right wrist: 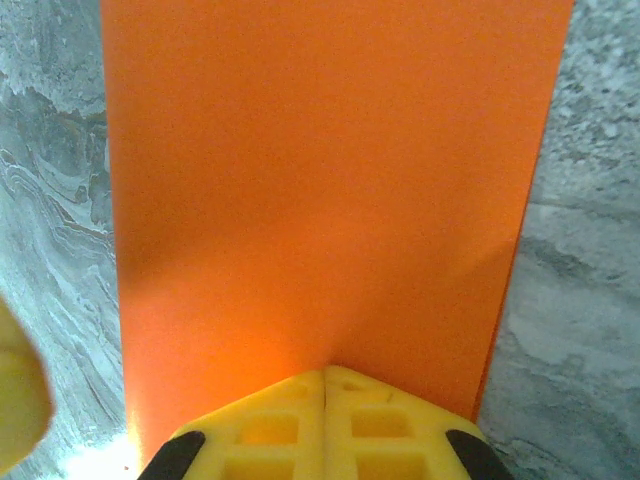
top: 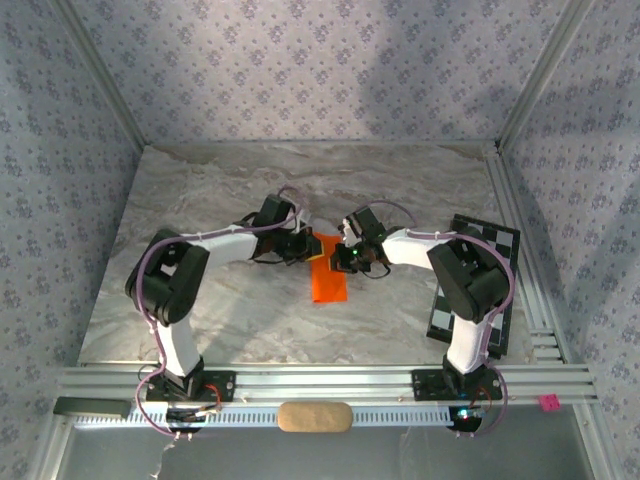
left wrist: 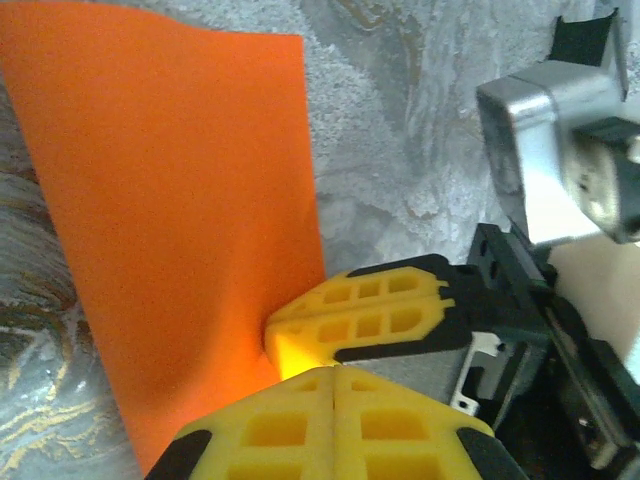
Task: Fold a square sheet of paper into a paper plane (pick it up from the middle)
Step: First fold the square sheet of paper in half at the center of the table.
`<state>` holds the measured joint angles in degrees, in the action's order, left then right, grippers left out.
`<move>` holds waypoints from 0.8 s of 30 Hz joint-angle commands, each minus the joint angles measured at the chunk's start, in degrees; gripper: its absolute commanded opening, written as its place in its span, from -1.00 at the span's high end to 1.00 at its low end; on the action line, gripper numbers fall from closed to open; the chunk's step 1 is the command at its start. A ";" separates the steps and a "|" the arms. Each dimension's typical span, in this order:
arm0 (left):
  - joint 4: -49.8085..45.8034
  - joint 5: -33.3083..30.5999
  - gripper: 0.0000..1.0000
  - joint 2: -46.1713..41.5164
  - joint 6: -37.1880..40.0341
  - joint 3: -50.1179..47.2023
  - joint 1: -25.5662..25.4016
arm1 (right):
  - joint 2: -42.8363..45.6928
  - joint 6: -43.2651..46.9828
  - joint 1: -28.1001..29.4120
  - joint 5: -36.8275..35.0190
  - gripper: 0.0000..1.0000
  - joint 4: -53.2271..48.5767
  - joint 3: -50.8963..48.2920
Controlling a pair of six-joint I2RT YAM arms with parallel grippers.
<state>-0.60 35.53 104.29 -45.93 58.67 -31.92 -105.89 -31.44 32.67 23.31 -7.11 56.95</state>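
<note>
- Orange sheet of paper (right wrist: 320, 200) sits in the middle of the marbled surface (top: 200, 300), between the two arms. Both sets of fingers are at its sides, short of the far edge, and the near part reaches toward the bases. From above it reads as a narrow rectangle, so I judge it folded once and a long way from a dart.
- Your left fingers (left wrist: 280, 425) are fully closed short of that far edge, over the sheet's left part. Your right fingers (right wrist: 380, 420) are fully closed on the sheet just beside them, the two pairs almost touching.
- Tearing is the main risk. Two pinches this close on thin paper leave only a short strip between them, and it will rip or crumple if the arms pull apart or twist against each other.
- Collision comes next. With the tips so near, any sideways correction by one arm can knock the other and jolt the sheet.
- Slipping is possible. Each pair grips only the margin, so a quick lift or swing could let the paper slide out and land skewed.
- A stray crease could form. The sheet looks slightly bowed next to the pinch in the left wrist view, and pressing it down like that would set a crooked line.
- The checkerboard card (top: 480, 290) lies well apart to the right. You would only reach it if the right arm swings wide.
</note>
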 commanded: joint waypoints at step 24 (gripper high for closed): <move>-4.93 -4.79 0.95 -2.24 1.33 -3.41 0.00 | -2.18 -0.99 0.75 -5.86 1.00 -5.92 -3.79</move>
<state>-2.59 31.22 105.82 -41.82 54.70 -31.88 -105.62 -32.03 32.95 23.14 -5.76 56.07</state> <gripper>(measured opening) 0.063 0.052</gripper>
